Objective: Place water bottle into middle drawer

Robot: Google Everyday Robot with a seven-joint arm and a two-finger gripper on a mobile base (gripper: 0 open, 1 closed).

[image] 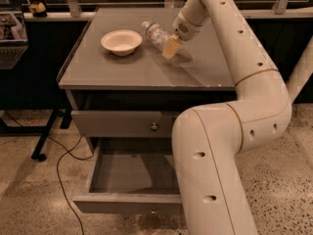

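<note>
The water bottle (155, 33), clear with a white cap pointing back-left, is tilted over the grey cabinet top (117, 67), right of the bowl. My gripper (171, 47) reaches down from the arm at the back right and is shut on the bottle's base end; one tan finger (170, 48) shows. The middle drawer (129, 202) is pulled open below, its knob (153, 210) at the front, and its inside looks bare. My arm's big white links hide the drawer's right part.
A white bowl (121, 42) sits on the cabinet top's left part. The upper drawer (122, 123) with its knob (154, 127) is closed. A black cable (61, 170) runs over the floor at the left. A dark stand (41, 141) is beside the cabinet.
</note>
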